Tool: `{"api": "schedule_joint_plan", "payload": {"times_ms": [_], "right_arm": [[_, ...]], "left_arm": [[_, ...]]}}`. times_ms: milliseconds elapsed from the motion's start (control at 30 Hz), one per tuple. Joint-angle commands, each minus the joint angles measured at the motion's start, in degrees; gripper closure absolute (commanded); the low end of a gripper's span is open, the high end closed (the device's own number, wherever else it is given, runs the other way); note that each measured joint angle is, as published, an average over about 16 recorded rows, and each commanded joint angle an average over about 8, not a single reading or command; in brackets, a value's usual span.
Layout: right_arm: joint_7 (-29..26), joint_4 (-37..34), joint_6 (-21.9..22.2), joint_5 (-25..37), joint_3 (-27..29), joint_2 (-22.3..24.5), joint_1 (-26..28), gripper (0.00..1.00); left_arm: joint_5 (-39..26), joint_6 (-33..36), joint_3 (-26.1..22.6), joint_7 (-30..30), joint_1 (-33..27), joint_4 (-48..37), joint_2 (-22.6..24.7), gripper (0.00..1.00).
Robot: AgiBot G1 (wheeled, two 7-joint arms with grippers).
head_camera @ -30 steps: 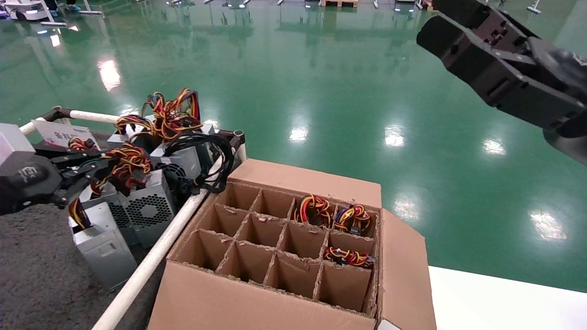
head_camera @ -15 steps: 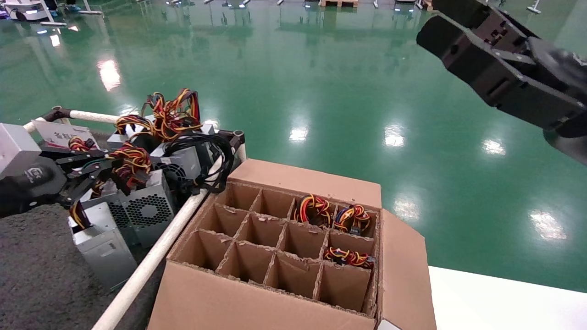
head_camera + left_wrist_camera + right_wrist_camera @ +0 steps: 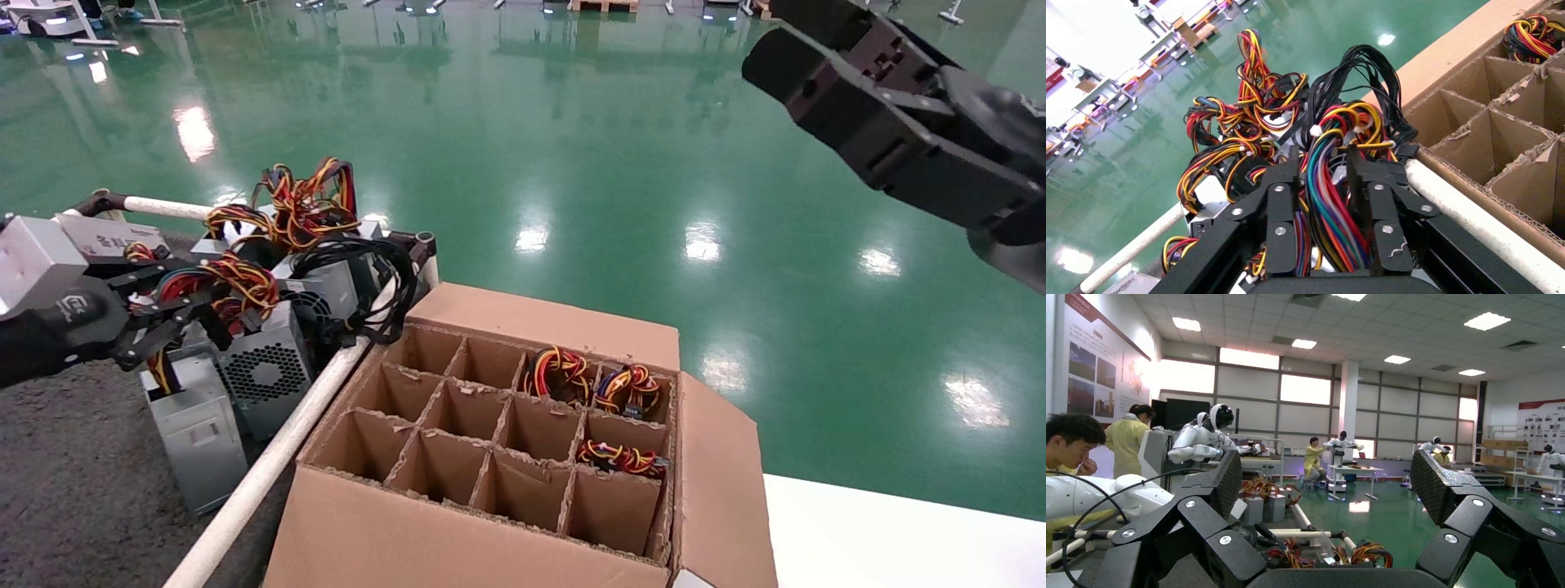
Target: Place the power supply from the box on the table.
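At the left edge of the head view we see the left gripper (image 3: 176,306) reaching in roughly level over the table (image 3: 73,490), its black fingers pinched on the coloured wire bundle (image 3: 237,282) of the power supply (image 3: 196,429). In the left wrist view the fingers (image 3: 1281,211) close on that bundle (image 3: 1330,202) from both sides. The power supply stands on end, slightly tilted, at the lower left of the head view, its foot on or just above the dark speckled top; we cannot tell which. It sits just beside the white rail (image 3: 270,457) and just in front of a cluster of other grey units (image 3: 270,367) with fan grilles and tangled cables.

The rail runs diagonally between the table and the box (image 3: 490,457), which fills the lower middle of the frame with its flaps open. Most divider cells look empty; three toward the box's right side hold wire bundles (image 3: 621,388). Bare table lies toward the lower left corner.

At the upper right of the head view the right gripper (image 3: 825,73) hangs high over the green floor, well apart from everything; the right wrist view shows its fingers (image 3: 1223,484) spread wide with nothing between them.

The top of the power supply is hidden behind wires and gripper, and the box's near wall is cut off by the bottom of the frame.
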State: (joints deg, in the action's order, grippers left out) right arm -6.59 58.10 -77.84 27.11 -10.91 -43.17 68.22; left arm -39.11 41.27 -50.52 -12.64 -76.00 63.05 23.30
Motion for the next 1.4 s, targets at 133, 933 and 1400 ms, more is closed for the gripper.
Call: {"api": "schedule_joint_plan", "payload": {"times_ms": [133,933,1400], "right_arm": [[0.00,0.00,0.00,0.00,0.00,0.00,0.00,0.00],[0.00,0.00,0.00,0.00,0.00,0.00,0.00,0.00],[0.00,0.00,0.00,0.00,0.00,0.00,0.00,0.00]], "left_arm": [[-0.41,-0.58,-0.24,0.52,-0.20,0.33,0.31,0.00],[-2.64,-2.23,-1.49,3.21,-2.31,1.86,2.56,0.00],[-3.10,-1.88,-1.13,3.43,-5.06,2.75,4.90,0.00]]}}
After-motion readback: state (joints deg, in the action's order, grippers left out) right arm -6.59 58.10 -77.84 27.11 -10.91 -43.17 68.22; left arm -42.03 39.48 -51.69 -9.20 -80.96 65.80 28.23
